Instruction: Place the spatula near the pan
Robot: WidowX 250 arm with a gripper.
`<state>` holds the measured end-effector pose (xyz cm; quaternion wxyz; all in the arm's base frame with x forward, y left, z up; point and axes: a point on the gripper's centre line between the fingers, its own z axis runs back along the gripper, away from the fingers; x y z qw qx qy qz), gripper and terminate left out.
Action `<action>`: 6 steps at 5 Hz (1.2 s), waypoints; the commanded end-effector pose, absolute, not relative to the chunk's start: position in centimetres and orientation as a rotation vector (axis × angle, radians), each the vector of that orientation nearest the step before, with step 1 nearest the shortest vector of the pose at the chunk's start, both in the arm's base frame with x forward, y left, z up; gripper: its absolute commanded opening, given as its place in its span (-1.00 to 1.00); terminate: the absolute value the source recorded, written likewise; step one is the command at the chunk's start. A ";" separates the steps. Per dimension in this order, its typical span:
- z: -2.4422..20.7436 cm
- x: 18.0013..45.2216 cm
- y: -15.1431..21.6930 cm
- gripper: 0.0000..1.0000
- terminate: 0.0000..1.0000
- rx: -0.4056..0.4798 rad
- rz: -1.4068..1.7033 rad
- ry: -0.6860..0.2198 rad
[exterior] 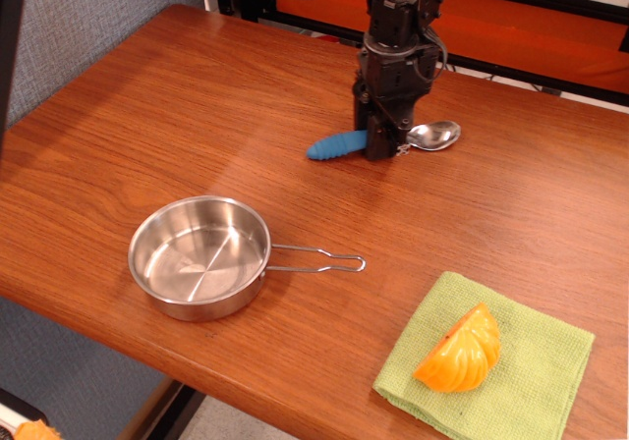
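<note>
The spatula has a ribbed blue handle point(331, 147) and a shiny metal spoon-like head point(436, 135). It lies across the far middle of the wooden table, tilted with its head end raised a little. My black gripper point(385, 148) comes down from above and is shut on the spatula's middle, hiding that part. The pan point(200, 256), round and shiny steel with a looped wire handle point(316, 259) pointing right, sits at the front left, well apart from the spatula.
A green cloth point(486, 359) lies at the front right with an orange wedge-shaped piece point(459, 350) on it. The table's front edge point(285, 401) runs just below the pan. A black and orange frame point(511, 8) stands behind the table.
</note>
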<state>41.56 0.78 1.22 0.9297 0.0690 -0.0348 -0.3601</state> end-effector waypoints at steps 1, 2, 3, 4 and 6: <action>6.2 42.7 3.8 -1.00 -1.00 0.216 -0.417 -0.106; 6.8 42.2 6.3 -1.00 -1.00 0.227 -0.174 -0.025; 7.2 41.6 8.5 -1.00 -1.00 0.184 0.064 0.010; 7.0 40.6 10.4 -1.00 -1.00 0.156 0.242 -0.019; 6.1 36.4 12.7 -1.00 -1.00 0.135 0.558 -0.019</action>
